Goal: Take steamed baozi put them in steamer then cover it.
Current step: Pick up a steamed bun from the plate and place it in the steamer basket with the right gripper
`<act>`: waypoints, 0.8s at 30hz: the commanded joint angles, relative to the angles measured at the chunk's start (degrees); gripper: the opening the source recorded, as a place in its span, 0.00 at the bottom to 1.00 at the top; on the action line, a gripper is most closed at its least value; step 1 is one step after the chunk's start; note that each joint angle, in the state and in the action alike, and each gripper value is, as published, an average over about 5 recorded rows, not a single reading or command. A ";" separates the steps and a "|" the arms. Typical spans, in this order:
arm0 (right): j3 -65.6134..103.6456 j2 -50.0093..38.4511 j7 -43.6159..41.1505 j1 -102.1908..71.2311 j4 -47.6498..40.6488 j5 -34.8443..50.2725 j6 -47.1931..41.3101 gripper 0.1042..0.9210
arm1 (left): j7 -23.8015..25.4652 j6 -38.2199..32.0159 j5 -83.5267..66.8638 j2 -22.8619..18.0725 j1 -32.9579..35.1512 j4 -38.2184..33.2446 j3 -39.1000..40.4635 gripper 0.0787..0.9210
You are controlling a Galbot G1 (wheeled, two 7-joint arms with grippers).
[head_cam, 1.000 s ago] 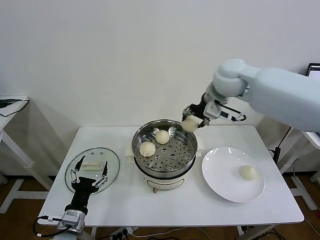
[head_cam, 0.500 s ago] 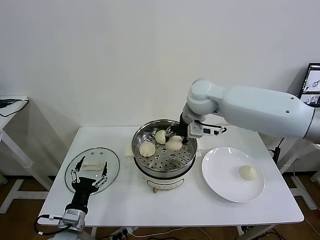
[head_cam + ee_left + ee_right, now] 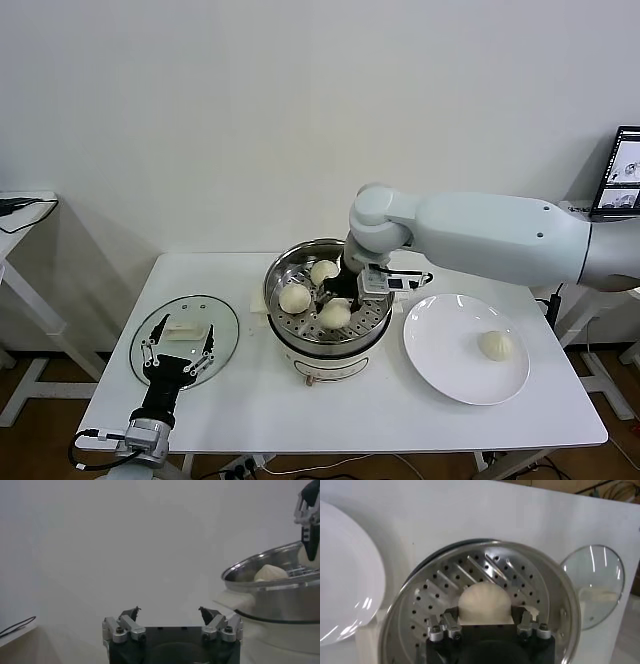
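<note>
The shiny steamer (image 3: 276, 303) stands mid-table. Two baozi (image 3: 295, 297) (image 3: 323, 271) lie on its perforated tray. My right gripper (image 3: 336, 305) is down inside the steamer, shut on a third baozi (image 3: 334, 314) held just above or on the tray's front part. In the right wrist view this baozi (image 3: 485, 604) sits between the fingers of the right gripper (image 3: 489, 615) over the holed tray (image 3: 445, 587). One baozi (image 3: 496, 345) lies on the white plate (image 3: 450, 370). My left gripper (image 3: 177, 352) is open and parked over the glass lid (image 3: 226, 325).
The lid with its white handle (image 3: 183, 330) lies flat at the table's left, also seen in the right wrist view (image 3: 597, 585). The plate sits right of the steamer. The left wrist view shows the left gripper (image 3: 171, 612) and the steamer's side (image 3: 280, 597).
My right gripper carried the baozi from above the steamer's far right rim down and leftward into the steamer, to the tray's front part. The left arm has not moved.
</note>
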 commanded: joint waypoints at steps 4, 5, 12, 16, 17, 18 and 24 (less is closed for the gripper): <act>-1.13 4.87 -1.25 -1.79 -1.77 0.75 -0.67 0.73 | 0.07 -0.09 -0.03 0.02 0.06 0.13 -0.21 0.88; -1.14 5.21 -1.43 -1.81 -2.00 0.80 -0.78 0.73 | 0.09 -0.12 -0.04 0.03 0.08 0.13 -0.27 0.88; -1.07 5.83 -3.82 -1.53 -2.14 1.79 -1.61 0.73 | 0.16 -0.31 -0.24 0.04 0.10 0.12 -0.51 0.88; -1.19 5.52 -4.10 -1.74 -2.20 1.73 -1.91 0.74 | 0.17 -0.31 -0.25 0.06 0.03 0.19 -0.47 0.88; -1.22 5.47 -4.07 -1.83 -2.17 1.66 -2.03 0.74 | 0.17 -0.31 -0.25 0.05 0.00 0.19 -0.44 0.88; -1.21 5.40 -4.05 -1.92 -2.13 1.56 -2.14 0.74 | 0.17 -0.31 -0.25 0.03 -0.02 0.18 -0.41 0.88; 0.40 3.75 -4.02 -1.76 -1.61 1.68 -2.78 0.84 | 0.18 -0.49 -0.26 -0.04 0.12 0.27 -0.53 0.88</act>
